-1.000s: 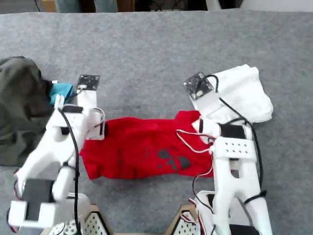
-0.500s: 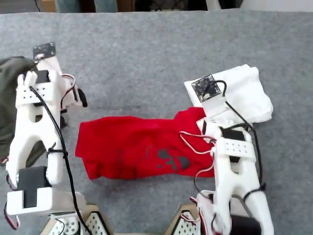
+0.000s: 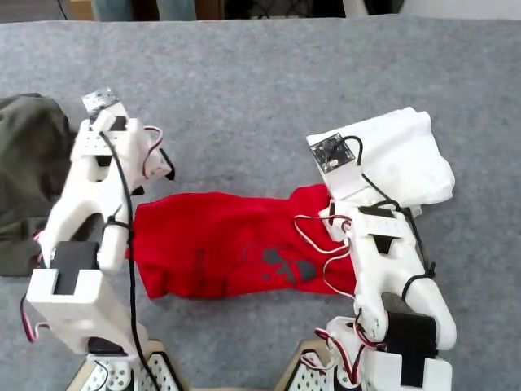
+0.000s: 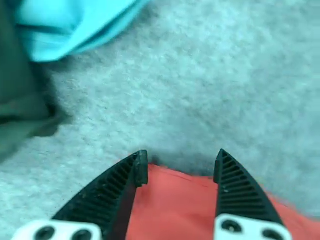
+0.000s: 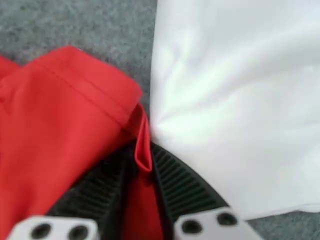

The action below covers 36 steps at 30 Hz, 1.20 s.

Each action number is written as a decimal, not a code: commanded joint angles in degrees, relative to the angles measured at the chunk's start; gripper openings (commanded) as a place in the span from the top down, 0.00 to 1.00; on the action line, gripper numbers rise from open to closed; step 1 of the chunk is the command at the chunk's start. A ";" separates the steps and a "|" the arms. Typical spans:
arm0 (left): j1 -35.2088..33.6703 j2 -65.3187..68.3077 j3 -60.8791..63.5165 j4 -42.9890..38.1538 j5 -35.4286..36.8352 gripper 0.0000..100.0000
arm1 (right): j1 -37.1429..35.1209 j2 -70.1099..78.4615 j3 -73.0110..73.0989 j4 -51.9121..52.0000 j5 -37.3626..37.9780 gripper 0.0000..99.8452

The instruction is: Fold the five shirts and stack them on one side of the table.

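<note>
Left claw (image 4: 181, 161) gapes wide, tips over the edge of the red shirt (image 4: 175, 212); right claw (image 5: 144, 157) is pinched tight on a red fold, just beside the white shirt (image 5: 235, 90).

Left arm (image 3: 85, 204), right arm (image 3: 387, 257): white plastic shells, black servos, black cables, red-white wire loops. Left claw (image 4: 181, 162), right claw (image 5: 144, 160): black ribbed fingers on white mounts with round screw holes.

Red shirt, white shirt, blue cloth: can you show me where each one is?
red shirt (image 3: 221, 238): high view, on its flat middle.
white shirt (image 5: 235, 90): right wrist view, on its smooth middle.
blue cloth (image 4: 70, 20): left wrist view, on its bunched fold.
</note>
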 commanded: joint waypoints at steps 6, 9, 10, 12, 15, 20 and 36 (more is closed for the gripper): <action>3.03 0.00 2.59 4.13 0.53 0.77 | -0.62 0.22 -0.75 -3.78 0.18 0.99; 1.27 0.00 7.25 -0.09 -1.23 0.77 | -0.70 0.22 -0.75 -3.96 0.18 0.99; 0.92 -0.18 8.57 -1.58 -1.58 0.77 | -0.70 0.22 -0.75 -3.96 0.18 0.99; 0.48 0.00 10.59 -3.69 -1.76 0.79 | -0.70 0.22 -0.75 -3.96 0.18 0.99; 0.13 0.00 12.62 -6.95 -1.76 0.85 | -0.70 0.22 -0.66 -3.96 0.18 0.99; -0.04 -0.09 11.65 -10.81 -1.49 0.92 | -0.70 0.22 -0.66 -3.96 0.18 0.99; 0.48 0.62 -6.90 -11.43 -11.60 0.89 | 1.85 -0.22 -2.15 -4.13 -2.29 0.99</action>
